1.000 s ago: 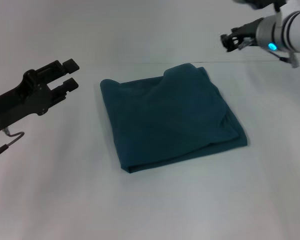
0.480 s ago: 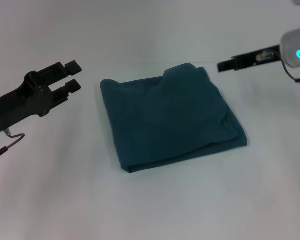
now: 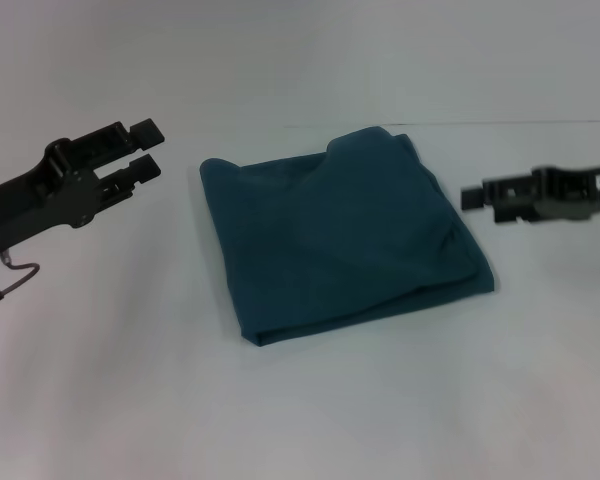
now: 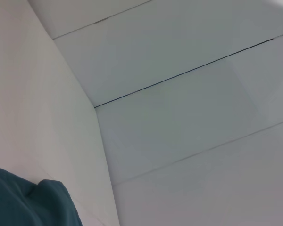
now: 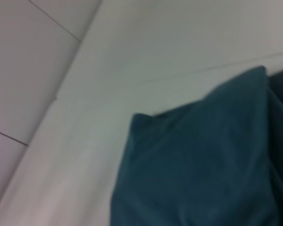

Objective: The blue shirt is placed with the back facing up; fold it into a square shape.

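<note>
White table [image 3: 310, 400], folded blue shirt [image 3: 340, 235] unmoved, right tool [image 3: 472, 197] moved beside it, empty, left tool [image 3: 148, 148] released.

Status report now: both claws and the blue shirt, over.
Left claw open, beside shirt. Right claw empty, right of it. Blue shirt folded roughly square. Nothing in the way.

A plain white tabletop [image 3: 310, 400] fills the head view, evenly lit, with soft shadows only. A thin dark seam [image 3: 500, 123] runs across its far part. Behind stands a white wall [image 4: 188, 117] of large flat panels, split by narrow dark joint lines [image 4: 188, 71] and meeting at a corner.
</note>
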`<move>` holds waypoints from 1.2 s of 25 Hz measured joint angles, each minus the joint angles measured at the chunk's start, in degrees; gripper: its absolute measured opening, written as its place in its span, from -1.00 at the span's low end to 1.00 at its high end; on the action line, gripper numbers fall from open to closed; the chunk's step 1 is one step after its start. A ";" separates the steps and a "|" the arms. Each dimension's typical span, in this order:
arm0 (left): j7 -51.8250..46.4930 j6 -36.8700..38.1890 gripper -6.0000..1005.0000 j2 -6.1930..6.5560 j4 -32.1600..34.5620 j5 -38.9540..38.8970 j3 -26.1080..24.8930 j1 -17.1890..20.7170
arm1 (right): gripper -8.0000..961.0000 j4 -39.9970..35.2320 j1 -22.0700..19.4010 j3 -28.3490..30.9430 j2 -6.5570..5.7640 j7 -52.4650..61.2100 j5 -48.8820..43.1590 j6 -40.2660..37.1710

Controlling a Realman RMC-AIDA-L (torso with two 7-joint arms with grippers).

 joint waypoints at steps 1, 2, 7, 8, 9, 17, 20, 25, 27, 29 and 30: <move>0.07 0.01 0.19 0.06 -0.03 0.01 0.06 -0.08 | 0.59 0.07 -0.17 -0.29 -0.04 -0.01 -1.00 0.03; 0.14 0.01 0.19 0.09 -0.10 0.04 0.18 -0.15 | 0.62 0.15 -0.26 -0.48 -0.03 -0.21 -1.85 0.03; 0.24 -0.35 0.19 -0.10 -0.69 0.20 0.82 -0.23 | 0.71 0.91 0.69 -0.84 1.41 -4.82 -7.70 3.84; 0.24 -0.36 0.19 -0.14 -0.79 0.20 0.84 -0.22 | 0.71 1.33 1.06 -0.97 1.70 -5.50 -8.76 4.90; 0.25 -0.34 0.19 -0.18 -0.92 0.20 0.83 -0.17 | 0.71 1.87 1.40 -1.31 1.93 -5.86 -9.58 5.97; 0.07 -0.39 0.19 -0.48 -1.29 0.21 0.86 0.26 | 0.58 4.43 2.69 -6.33 3.41 -6.21 -11.18 13.78; 0.05 -0.45 0.19 -0.48 -1.32 0.20 0.85 0.26 | 0.51 4.91 3.40 -8.09 4.34 -6.56 -11.20 15.70; 0.05 -0.49 0.19 -0.48 -1.32 0.19 0.85 0.01 | 0.41 6.15 4.84 -10.74 5.05 -6.79 -11.21 18.42; 0.10 -0.45 0.19 -0.48 -1.32 0.06 0.85 -0.04 | 0.38 6.23 5.05 -11.38 5.10 -6.59 -11.40 19.11; 0.14 -0.42 0.19 -0.48 -1.32 -0.12 0.85 -0.06 | 0.35 6.27 5.22 -11.66 5.12 -6.41 -11.93 19.62; 0.16 -0.42 0.19 -0.48 -1.34 -0.16 0.85 -0.06 | 0.33 6.27 5.28 -11.67 5.15 -6.40 -12.20 19.69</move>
